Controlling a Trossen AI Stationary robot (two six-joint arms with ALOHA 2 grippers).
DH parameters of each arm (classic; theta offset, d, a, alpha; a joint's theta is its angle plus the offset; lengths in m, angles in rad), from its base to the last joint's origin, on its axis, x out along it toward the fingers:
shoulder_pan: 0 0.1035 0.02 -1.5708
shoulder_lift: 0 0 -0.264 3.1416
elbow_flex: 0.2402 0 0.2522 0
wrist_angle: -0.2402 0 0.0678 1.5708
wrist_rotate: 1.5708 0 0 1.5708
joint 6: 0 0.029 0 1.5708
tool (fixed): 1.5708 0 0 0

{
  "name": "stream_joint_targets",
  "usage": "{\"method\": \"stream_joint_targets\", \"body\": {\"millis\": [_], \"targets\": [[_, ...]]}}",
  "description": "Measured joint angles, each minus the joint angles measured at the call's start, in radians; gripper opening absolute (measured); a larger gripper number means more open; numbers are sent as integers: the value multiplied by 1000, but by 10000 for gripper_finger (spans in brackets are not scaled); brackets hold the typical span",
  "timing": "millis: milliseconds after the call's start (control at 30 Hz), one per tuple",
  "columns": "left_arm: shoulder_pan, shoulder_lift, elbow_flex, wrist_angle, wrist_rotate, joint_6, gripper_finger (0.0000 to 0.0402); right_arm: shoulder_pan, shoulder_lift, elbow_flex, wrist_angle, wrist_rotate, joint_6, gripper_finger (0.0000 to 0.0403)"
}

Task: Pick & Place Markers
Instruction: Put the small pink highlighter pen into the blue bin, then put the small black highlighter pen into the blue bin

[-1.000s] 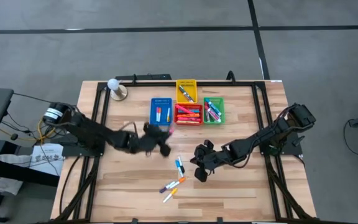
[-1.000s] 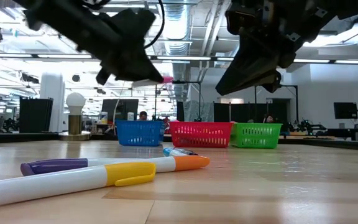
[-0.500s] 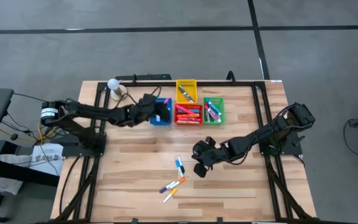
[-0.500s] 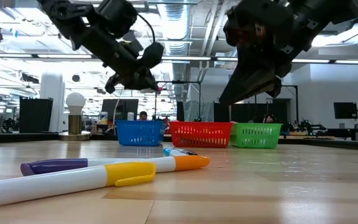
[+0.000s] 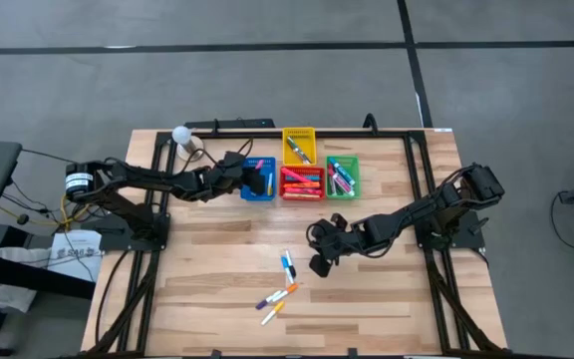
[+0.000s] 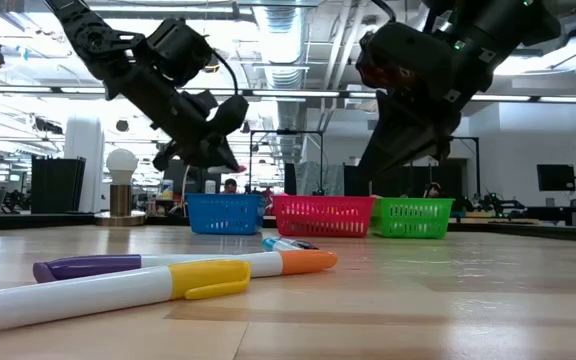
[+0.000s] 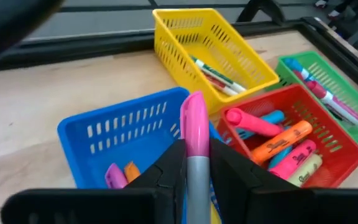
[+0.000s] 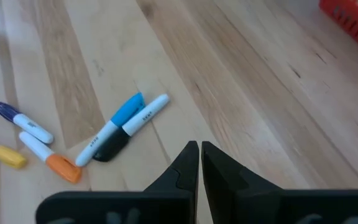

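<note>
1. My left claw point(image 7: 194, 180) is hanging over the blue bin point(image 7: 114, 134), its fingers pinching a pink-capped marker point(image 7: 195, 146).
2. My right claw point(image 8: 199, 163) is hovering empty with fingers pressed together, above the table point(image 5: 387, 299).
3. Loose markers point(image 5: 279, 284) are lying just beside it.

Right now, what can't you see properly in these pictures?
- Pink marker: its lower end is hidden between the left gripper's fingers in the left wrist view.
- Blue bin: its floor is partly covered by that gripper.
- Yellow marker: cut off by the right wrist picture's edge.
- Marker labels: too small from above.
</note>
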Motion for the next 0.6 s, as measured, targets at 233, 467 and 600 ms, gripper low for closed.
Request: {"method": "stream_joint_targets", "body": {"millis": [233, 467, 600], "targets": [[-13, 0, -1, 54, 46, 45, 78, 0, 0, 0, -12, -1, 0, 11], [-13, 0, -1, 54, 63, 29, 120, 3, 0, 0, -33, -2, 0, 11], [-18, 0, -1, 54, 132, 10, 135, 10, 0, 0, -33, -2, 0, 11]]}}
